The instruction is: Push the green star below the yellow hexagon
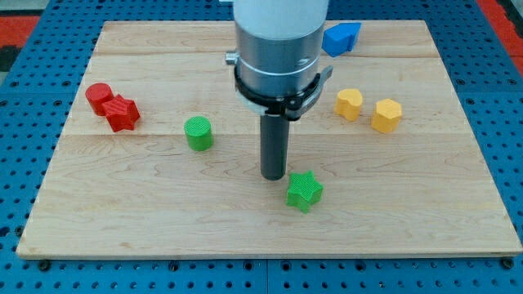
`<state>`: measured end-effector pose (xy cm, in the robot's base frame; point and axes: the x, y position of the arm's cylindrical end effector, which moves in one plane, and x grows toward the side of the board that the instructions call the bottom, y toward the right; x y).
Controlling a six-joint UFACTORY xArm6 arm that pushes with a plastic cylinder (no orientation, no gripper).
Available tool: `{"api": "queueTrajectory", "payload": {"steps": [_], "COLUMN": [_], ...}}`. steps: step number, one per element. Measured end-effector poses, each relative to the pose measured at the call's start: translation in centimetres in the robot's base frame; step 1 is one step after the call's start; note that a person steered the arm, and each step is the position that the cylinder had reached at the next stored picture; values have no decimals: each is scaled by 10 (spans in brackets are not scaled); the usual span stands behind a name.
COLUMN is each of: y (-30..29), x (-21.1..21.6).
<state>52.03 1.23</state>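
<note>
Nearest the view's bottom sits the green star (304, 190), flat on the wooden bench (114, 220), a little right of centre. And right there, just up and to the view's left of it, my tip (273, 176) is planted on the wood, very close beside the star; whether it actually touches the star I cannot tell from here. No gripper on this arm, so there is nothing to call released or clenched, just the straight dark rod standing upright under the big grey and white arm housing (279, 49).

Moving back, the green cylinder (198, 133) stands alone to the view's left of the rod, well apart from the star. Further left, the red star (122, 113) presses against the red cylinder (99, 97), the two touching near the left edge of the bench.

Over on the view's right, the yellow hexagon (386, 115) sits well above and to the right of the green star, with the yellow heart (349, 104) just beside it on its left, a slim gap between them.

Farthest back, at the view's top, two touching blue blocks peek out to the right of the arm, partly hidden, shapes hard to call.
</note>
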Motion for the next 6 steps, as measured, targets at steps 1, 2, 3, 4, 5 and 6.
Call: {"api": "queueTrajectory", "payload": {"steps": [1,2,3,4,5,6], "y": [44,71,27,89,123,75], "x": [21,26,40,65,62,67]}}
